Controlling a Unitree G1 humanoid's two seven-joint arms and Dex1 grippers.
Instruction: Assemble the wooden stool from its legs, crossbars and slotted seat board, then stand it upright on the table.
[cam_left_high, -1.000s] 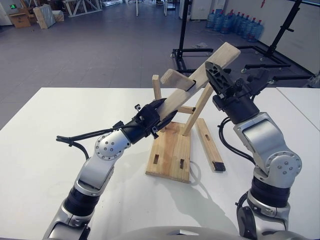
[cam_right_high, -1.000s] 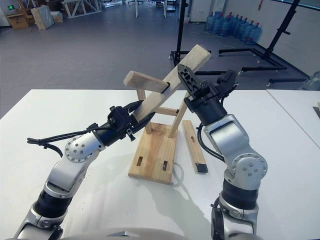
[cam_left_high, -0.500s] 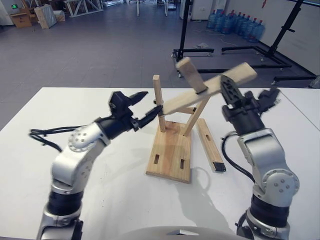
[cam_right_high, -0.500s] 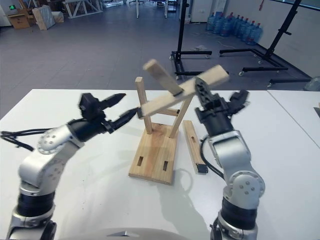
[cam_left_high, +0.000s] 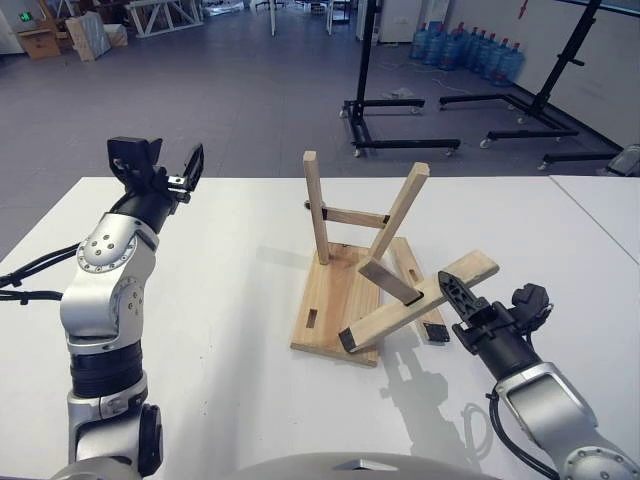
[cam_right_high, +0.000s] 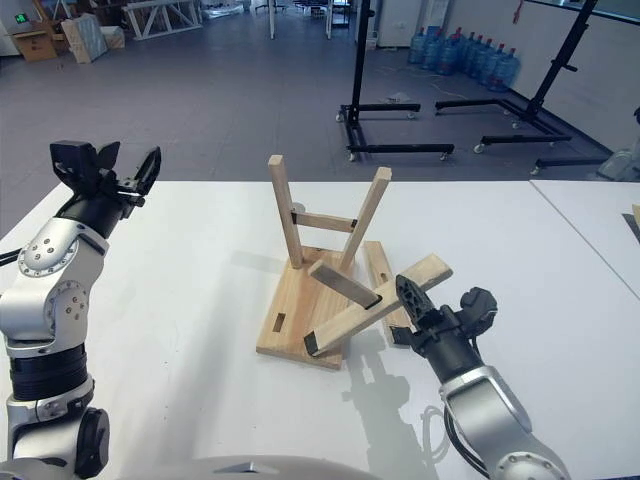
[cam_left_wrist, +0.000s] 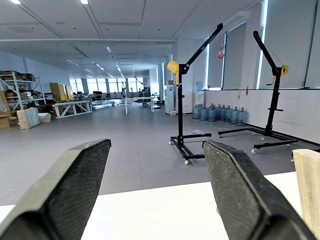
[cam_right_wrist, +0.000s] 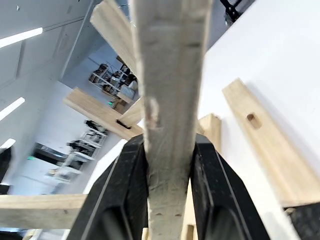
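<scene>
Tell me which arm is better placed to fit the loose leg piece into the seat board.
Right. The right gripper is shut on the leg piece, whose lower end lies over the seat board's near corner. The left gripper is open, empty, held up far from the parts.

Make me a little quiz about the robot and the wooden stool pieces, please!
1. True or false: the left pincer is holding a piece of wood.
2. Pick one: how many pale wooden legs stand up from the flat slotted wooden seat board? A) one B) two C) four
3. Short answer: what is the right pincer gripping?

Key
1. False. It is open and empty, raised off to the side.
2. B.
3. The long pale wooden leg with a short crossbar. Its lower end rests on the seat board.
</scene>
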